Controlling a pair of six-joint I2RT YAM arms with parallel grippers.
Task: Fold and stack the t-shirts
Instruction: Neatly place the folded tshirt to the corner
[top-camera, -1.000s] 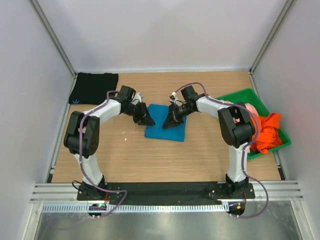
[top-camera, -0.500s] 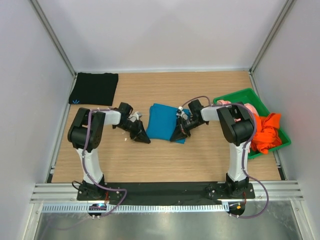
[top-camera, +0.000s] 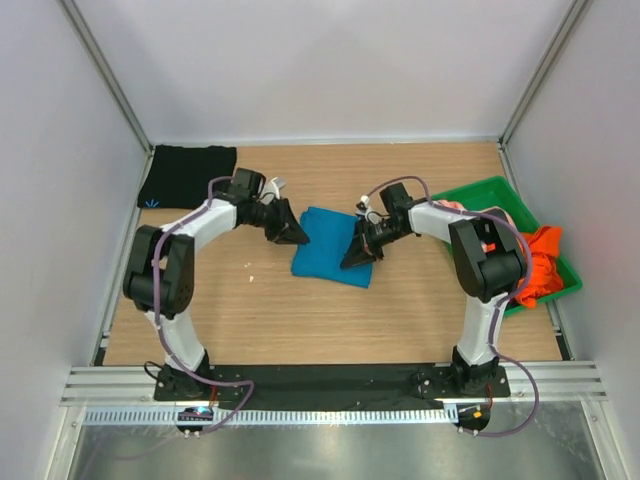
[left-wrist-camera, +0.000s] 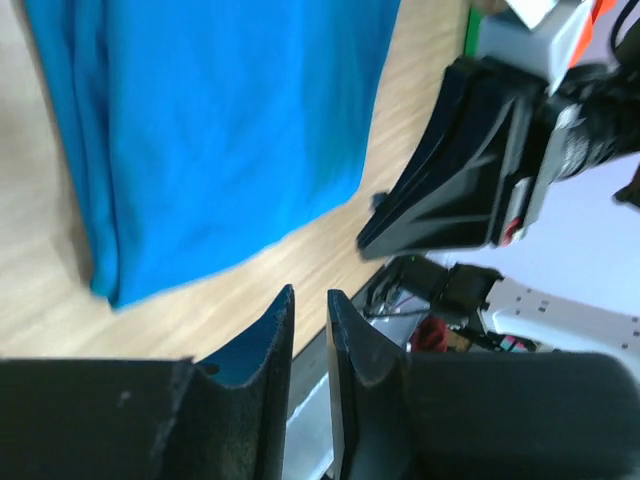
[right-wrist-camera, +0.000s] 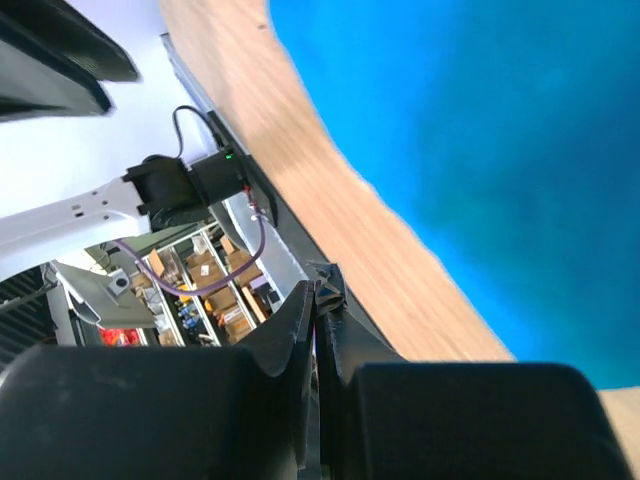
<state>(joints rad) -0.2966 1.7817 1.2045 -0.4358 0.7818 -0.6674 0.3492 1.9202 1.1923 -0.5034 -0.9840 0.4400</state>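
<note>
The teal-blue t-shirt (top-camera: 328, 246) lies folded into a rectangle mid-table, and it also shows in the left wrist view (left-wrist-camera: 220, 130) and the right wrist view (right-wrist-camera: 480, 130). My left gripper (top-camera: 291, 233) is low at its far left edge, its fingers (left-wrist-camera: 310, 292) empty with only a thin slit between them. My right gripper (top-camera: 356, 254) is at its right edge, shut (right-wrist-camera: 318, 285) with no cloth visibly in it. The black t-shirt (top-camera: 187, 177) lies folded at the far left. The orange t-shirt (top-camera: 535, 265) and the pink one (top-camera: 497, 216) lie bunched in the tray.
The green plastic tray (top-camera: 478, 189) stands at the right edge of the table, close to my right arm. Grey walls close in the table on the left, back and right. Bare wood shows in front of the teal shirt.
Half a second ago both grippers were at the teal shirt's near corners. They have moved away from me, the left to the far left edge, the right to the right edge.
</note>
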